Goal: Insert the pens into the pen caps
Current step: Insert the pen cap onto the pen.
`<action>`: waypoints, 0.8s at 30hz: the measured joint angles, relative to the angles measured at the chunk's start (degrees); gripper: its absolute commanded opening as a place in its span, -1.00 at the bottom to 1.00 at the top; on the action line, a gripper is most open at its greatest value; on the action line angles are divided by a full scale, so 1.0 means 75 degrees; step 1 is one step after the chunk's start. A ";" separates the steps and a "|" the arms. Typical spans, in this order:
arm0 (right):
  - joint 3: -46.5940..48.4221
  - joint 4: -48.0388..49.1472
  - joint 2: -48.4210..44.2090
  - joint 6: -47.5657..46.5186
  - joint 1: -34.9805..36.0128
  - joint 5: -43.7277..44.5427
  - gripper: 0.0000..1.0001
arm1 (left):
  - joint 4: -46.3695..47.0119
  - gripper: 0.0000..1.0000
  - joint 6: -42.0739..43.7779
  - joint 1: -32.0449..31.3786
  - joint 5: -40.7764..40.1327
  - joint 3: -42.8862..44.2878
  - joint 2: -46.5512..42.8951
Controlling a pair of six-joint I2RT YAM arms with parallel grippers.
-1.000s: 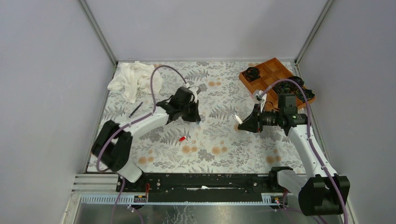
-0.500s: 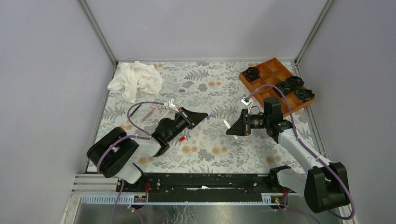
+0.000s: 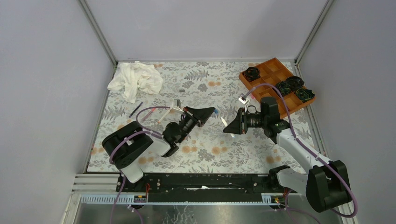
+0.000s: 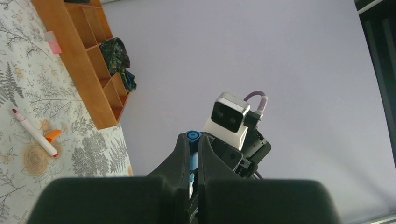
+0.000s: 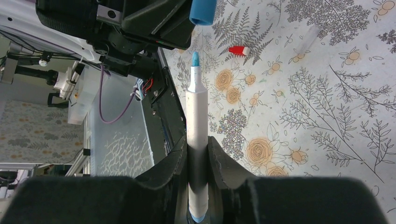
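My left gripper (image 3: 208,112) is shut on a blue pen cap (image 3: 215,111), held in the air with its open end toward the right arm. The cap shows between the fingertips in the left wrist view (image 4: 193,136). My right gripper (image 3: 232,129) is shut on a white pen (image 5: 196,112) with a blue tip, which points at the blue cap (image 5: 202,11) with a small gap between them. A red cap (image 5: 239,50) lies on the floral mat. A red-tipped white pen (image 4: 35,132), an orange cap (image 4: 53,135) and a pink cap (image 4: 53,43) also lie there.
An orange compartment tray (image 3: 275,77) with black rosettes sits at the back right. A crumpled white cloth (image 3: 135,79) lies at the back left, with a dark pen (image 3: 135,109) in front of it. Grey walls enclose the mat.
My left gripper has lifted the blue cap higher and swung right to face the right gripper. My right gripper has moved left with the pen toward the cap.
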 measured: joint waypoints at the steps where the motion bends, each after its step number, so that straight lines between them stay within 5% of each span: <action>1: 0.0000 0.0003 0.0000 0.0015 0.0012 0.0023 -1.00 | 0.0047 -1.00 -0.0006 -0.0009 -0.0023 0.0026 0.0015; 24: 0.0015 0.0207 0.0000 0.0635 0.0026 0.0085 -1.00 | 0.0236 -1.00 0.0093 -0.0274 -0.0166 0.0172 0.0172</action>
